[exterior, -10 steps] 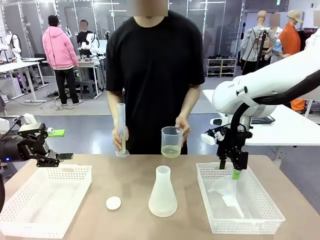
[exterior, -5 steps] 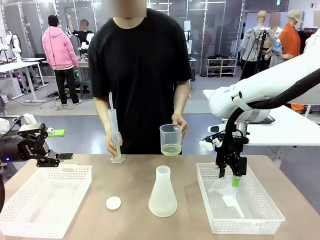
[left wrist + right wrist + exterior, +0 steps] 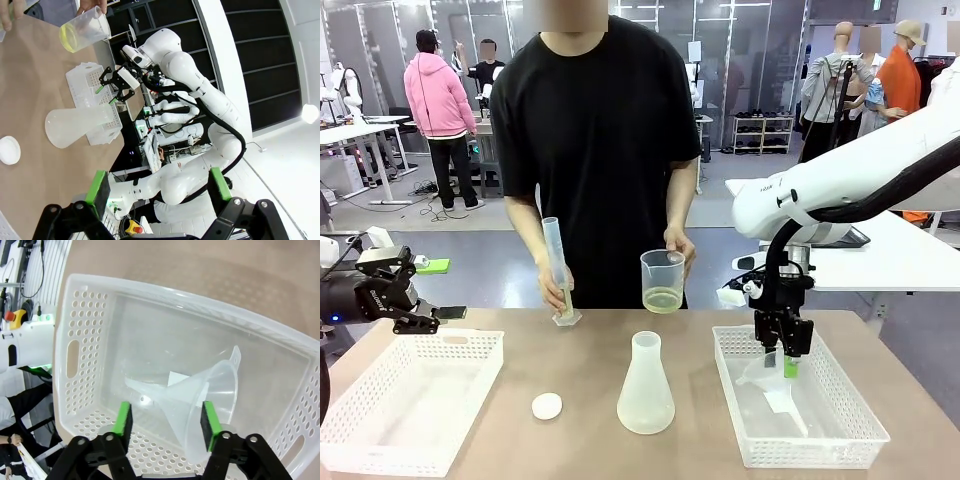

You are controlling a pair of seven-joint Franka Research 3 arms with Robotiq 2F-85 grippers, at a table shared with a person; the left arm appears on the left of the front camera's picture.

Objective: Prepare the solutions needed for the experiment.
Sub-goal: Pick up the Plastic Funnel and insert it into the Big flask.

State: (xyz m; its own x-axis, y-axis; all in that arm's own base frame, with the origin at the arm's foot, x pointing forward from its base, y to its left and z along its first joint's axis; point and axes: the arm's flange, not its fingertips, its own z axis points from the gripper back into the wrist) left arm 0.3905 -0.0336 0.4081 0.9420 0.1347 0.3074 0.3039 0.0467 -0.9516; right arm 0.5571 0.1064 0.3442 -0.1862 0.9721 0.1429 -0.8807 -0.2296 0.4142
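Tan tabletop (image 3: 590, 345) carries everything. On its right side sits a white perforated plastic basket (image 3: 840, 442) holding a clear, translucent plastic funnel (image 3: 765, 381), which lies on its side. The right gripper (image 3: 786, 358) hangs just over that funnel. In the right wrist view its jaws are spread, with a green pad on either side of the cone and nothing clasped.

I judge the step in hand to be fetching the funnel. The next move calls for a short descent and a gentle close on the thin cone wall, so that it neither buckles nor rolls away. After that comes a lift over the basket's side and a carry to the flask.

A second white perforated basket (image 3: 380, 440) lies at the left. The left gripper (image 3: 157, 187) waits near its far corner, jaws wide apart and empty.

Between the baskets a cloudy white plastic conical flask (image 3: 646, 392) stands upright with its neck open. Beyond it the person holds a clear plastic beaker (image 3: 662, 272) in one hand (image 3: 683, 245). The solutions (image 3: 662, 300), pale yellow, sit in the bottom of that beaker.

The person's other hand (image 3: 553, 290) grips a tall clear measuring cylinder (image 3: 555, 250), tilted, with its foot at the far edge. I cannot tell whether its yellowish base holds liquid.

A small white round cap (image 3: 547, 406) lies apart from both the flask and the left basket.

The basket wall nearest the flask and the beaker hovering behind the neck are the likely obstacles.
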